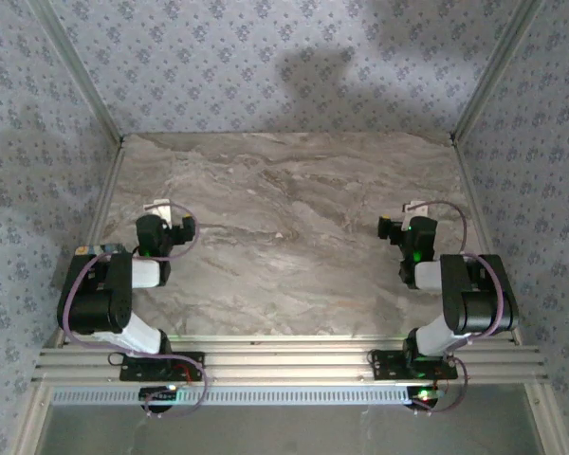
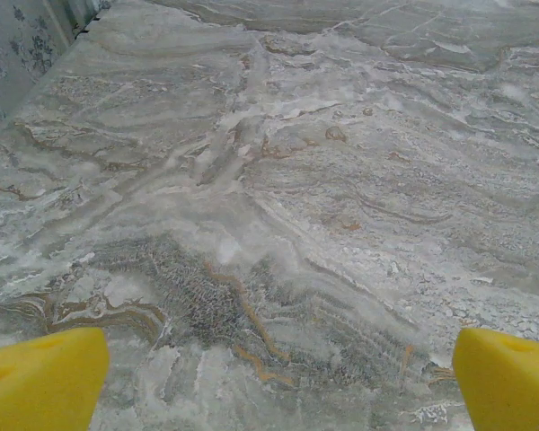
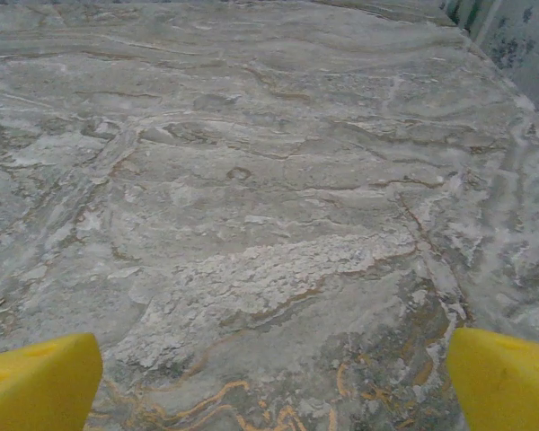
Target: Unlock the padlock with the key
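Note:
My left gripper (image 1: 163,210) rests low over the marble table (image 1: 284,237) at the left, its arm folded back near its base. In the left wrist view its yellow fingers (image 2: 40,379) stand wide apart, so the left gripper (image 2: 278,382) is open over bare marble. My right gripper (image 1: 405,214) sits in a matching pose at the right side. In the right wrist view its yellow fingertips (image 3: 503,382) are also far apart, and the right gripper (image 3: 274,384) is open with only marble between them.
Patterned fabric walls (image 1: 266,57) close the table in at the back and on both sides. Aluminium posts (image 1: 81,81) stand at the back corners. A slotted aluminium rail (image 1: 284,365) runs along the near edge under the arm bases.

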